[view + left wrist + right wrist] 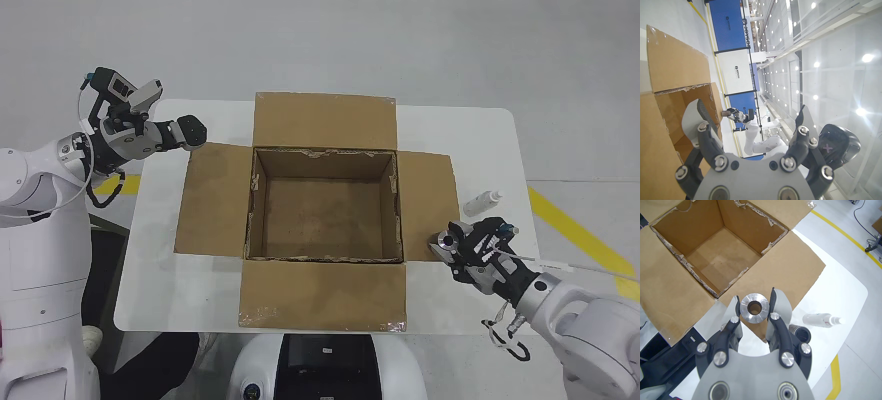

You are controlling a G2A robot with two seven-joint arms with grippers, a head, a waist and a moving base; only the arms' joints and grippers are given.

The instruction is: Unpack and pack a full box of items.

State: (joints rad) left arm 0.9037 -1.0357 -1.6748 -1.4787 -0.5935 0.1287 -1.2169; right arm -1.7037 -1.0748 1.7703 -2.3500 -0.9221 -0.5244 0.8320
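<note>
starting on the left: the left claw (190,131) hangs over the far left corner of the white bench (480,140), just beside the far corner of the box's left flap. its jaws are spread wide with nothing between them, and it's turned sideways toward the box.

middle of the bench is the cardboard box (325,215), open on top with all four flaps folded out flat. you can see right down to its brown floor, and the torn corrugated edges run along the rim.

over on the right, the right claw (447,243) sits above the near corner of the right flap, outside the box opening. it's clamped on a shiny metal ring (745,313), a chunky round piece with a hole through the middle, one finger pressed on each side, hole end facing the wrist camera.

just past that claw, on the bench, there's a black cylinder (800,332) standing upright, partly hidden behind a finger. a white bottle (817,319) lies on its side right next to it, nozzle pointing away from the box. both are on bare bench beside the right flap.
</note>
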